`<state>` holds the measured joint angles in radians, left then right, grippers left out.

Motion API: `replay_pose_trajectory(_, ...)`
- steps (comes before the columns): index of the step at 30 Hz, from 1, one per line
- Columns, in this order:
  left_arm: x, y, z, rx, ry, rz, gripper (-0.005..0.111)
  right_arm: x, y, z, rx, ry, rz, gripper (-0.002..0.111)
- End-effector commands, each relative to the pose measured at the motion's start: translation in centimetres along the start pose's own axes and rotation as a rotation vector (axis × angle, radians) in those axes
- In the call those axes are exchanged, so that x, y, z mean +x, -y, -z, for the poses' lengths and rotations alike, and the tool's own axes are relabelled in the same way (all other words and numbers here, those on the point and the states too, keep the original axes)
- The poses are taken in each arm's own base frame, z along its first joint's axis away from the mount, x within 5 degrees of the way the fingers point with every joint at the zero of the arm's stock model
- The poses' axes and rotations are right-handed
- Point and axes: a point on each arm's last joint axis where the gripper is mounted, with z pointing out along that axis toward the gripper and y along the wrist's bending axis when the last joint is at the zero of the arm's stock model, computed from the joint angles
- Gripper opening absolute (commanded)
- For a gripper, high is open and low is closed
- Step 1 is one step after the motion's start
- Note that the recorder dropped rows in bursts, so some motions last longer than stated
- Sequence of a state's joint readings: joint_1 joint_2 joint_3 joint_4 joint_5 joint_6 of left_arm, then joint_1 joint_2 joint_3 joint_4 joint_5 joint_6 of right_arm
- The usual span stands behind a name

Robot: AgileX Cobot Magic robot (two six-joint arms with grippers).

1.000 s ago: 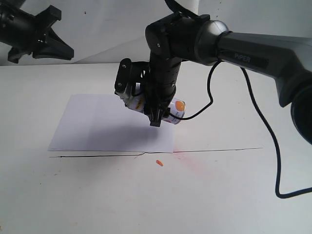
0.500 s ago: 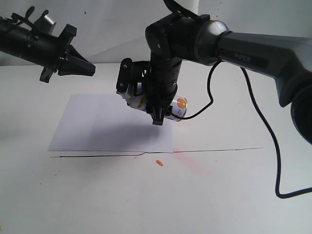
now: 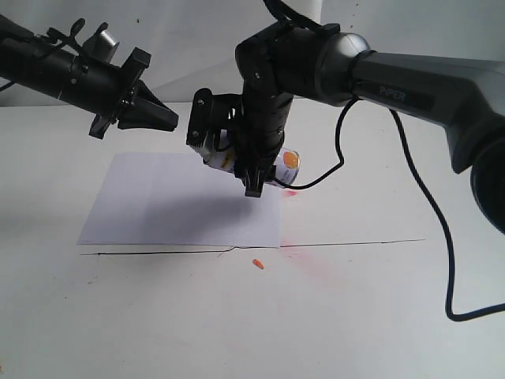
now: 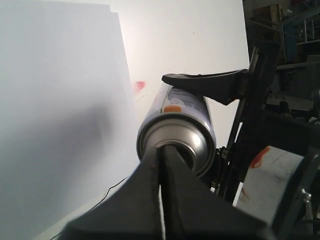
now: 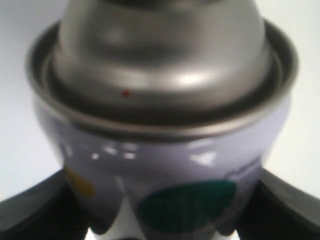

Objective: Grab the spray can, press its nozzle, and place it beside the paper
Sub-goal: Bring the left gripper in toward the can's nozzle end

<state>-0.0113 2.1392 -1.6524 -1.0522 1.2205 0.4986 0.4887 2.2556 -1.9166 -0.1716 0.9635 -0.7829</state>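
The spray can (image 3: 284,164) hangs tilted above the right part of the paper (image 3: 158,205), with my right gripper (image 3: 237,162) shut on its body. In the right wrist view the can (image 5: 165,145) fills the frame, silver dome uppermost, with a black finger (image 5: 35,210) on each side. My left gripper (image 3: 170,121) is shut and points at the can's top end from the left, a short gap away. In the left wrist view its closed tips (image 4: 161,148) lie in front of the silver dome (image 4: 192,142) and hide the nozzle.
A thin black line (image 3: 339,242) runs across the table just in front of the paper. A small orange bit (image 3: 257,263) and a faint red stain (image 3: 316,264) lie near it. The right arm's black cable (image 3: 430,213) loops down on the right.
My left arm has swung in from the upper left toward the can's top end. The right gripper has lifted the can slightly.
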Motion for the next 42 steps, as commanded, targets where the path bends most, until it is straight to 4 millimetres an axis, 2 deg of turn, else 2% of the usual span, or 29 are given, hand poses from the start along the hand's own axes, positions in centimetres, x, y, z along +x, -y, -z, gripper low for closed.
replay_pose_trajectory(1, -0.1, 0.5, 0.0, 0.015, 0.009, -0.015, 0.000, -0.1, 0.9, 1.1, 0.059, 0.019, 0.005, 0.000)
replay_pose_trajectory(10, 0.3, 1.4, -1.2, 0.021, -0.022, -0.031, 0.000, 1.3, 1.8, 0.9, 0.056, 0.005, -0.038, 0.000)
replay_pose_trajectory(17, 0.4, 1.7, -1.5, 0.022, -0.029, -0.036, 0.000, 1.1, 1.7, 0.8, 0.042, 0.017, -0.050, 0.000)
replay_pose_trajectory(25, 0.4, 1.7, -1.5, 0.022, -0.029, -0.036, 0.000, 1.3, 1.0, -1.6, -0.005, -0.020, -0.042, 0.000)
replay_pose_trajectory(31, 0.4, 1.5, -1.5, 0.011, -0.035, -0.041, 0.000, 1.3, 1.0, -1.7, -0.002, -0.019, -0.040, 0.000)
replay_pose_trajectory(38, 0.5, -0.7, -3.1, 0.000, -0.075, 0.005, 0.000, 1.3, 1.0, -1.7, 0.000, -0.015, -0.042, 0.000)
replay_pose_trajectory(42, 0.6, -1.3, -3.5, 0.001, -0.083, 0.018, 0.000, 1.3, 1.0, -1.7, 0.000, -0.015, -0.042, 0.000)
